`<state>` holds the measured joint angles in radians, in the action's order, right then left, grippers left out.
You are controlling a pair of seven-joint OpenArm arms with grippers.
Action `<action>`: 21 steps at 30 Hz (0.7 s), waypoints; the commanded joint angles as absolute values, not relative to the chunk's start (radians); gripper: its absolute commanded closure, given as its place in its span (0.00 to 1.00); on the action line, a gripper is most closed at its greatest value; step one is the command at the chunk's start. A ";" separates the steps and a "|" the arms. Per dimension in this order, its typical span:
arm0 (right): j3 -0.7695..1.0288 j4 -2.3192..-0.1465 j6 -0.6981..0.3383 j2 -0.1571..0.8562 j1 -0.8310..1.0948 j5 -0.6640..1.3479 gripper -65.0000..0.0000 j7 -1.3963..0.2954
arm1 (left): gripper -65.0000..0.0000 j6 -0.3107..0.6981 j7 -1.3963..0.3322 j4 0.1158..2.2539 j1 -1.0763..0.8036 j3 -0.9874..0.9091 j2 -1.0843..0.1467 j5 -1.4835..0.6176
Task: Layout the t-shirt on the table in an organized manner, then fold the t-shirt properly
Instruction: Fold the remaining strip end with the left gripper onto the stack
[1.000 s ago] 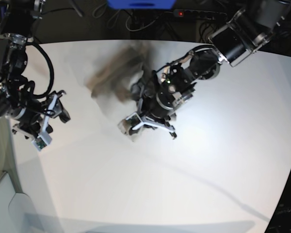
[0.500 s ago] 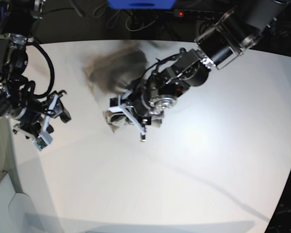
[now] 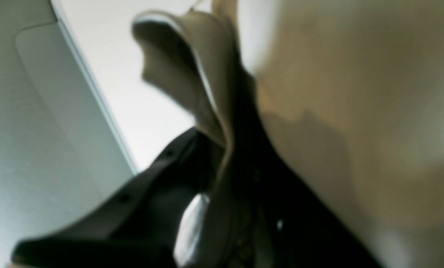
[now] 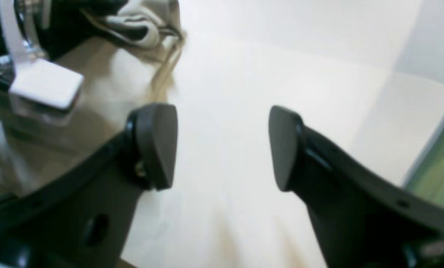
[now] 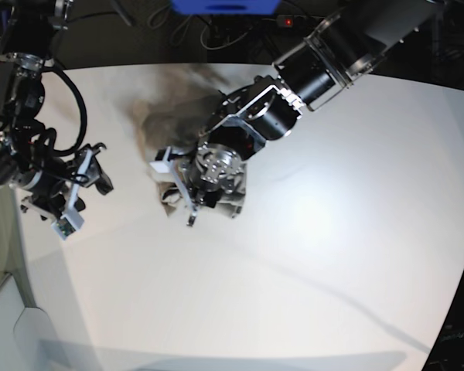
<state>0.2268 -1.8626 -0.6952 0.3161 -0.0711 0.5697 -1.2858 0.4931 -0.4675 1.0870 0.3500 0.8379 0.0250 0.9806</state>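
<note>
While the plain beige-grey cotton t-shirt [image 5: 170, 127] is bunched near the far edge of the smooth white table [image 5: 332, 255], spreading wants a firm hem grip and a low, steady drag. The left gripper [image 5: 178, 202] pinches fabric; the right gripper [image 4: 222, 145] is spread, empty, beside it.

Base view: high overhead, looking down on the whole tabletop [image 5: 309, 255] and both arms. Left wrist view: pressed close behind its fingers [image 3: 132, 208], blurred shirt [image 3: 192, 74] filling the frame. Right wrist view: low, looking out past its fingers [image 4: 158, 145] across the tabletop. Shared by all: shirt and tabletop.
</note>
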 commanded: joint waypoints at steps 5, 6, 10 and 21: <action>0.232 -1.876 -0.698 0.329 -0.085 0.582 0.40 -1.267 | 0.99 0.519 -0.476 1.079 0.355 0.835 0.022 0.970; 0.232 -1.876 -0.698 0.329 -0.085 0.582 0.40 -1.267 | 0.99 0.518 -0.476 1.081 0.355 0.835 0.022 0.970; 0.231 -1.876 -0.698 0.326 -0.090 0.582 0.40 -1.294 | 0.99 0.518 -0.476 1.081 0.360 0.835 0.021 0.970; 0.231 -1.876 -0.698 0.325 -0.094 0.582 0.40 -1.314 | 0.42 0.513 -0.469 1.228 0.357 0.786 0.002 0.966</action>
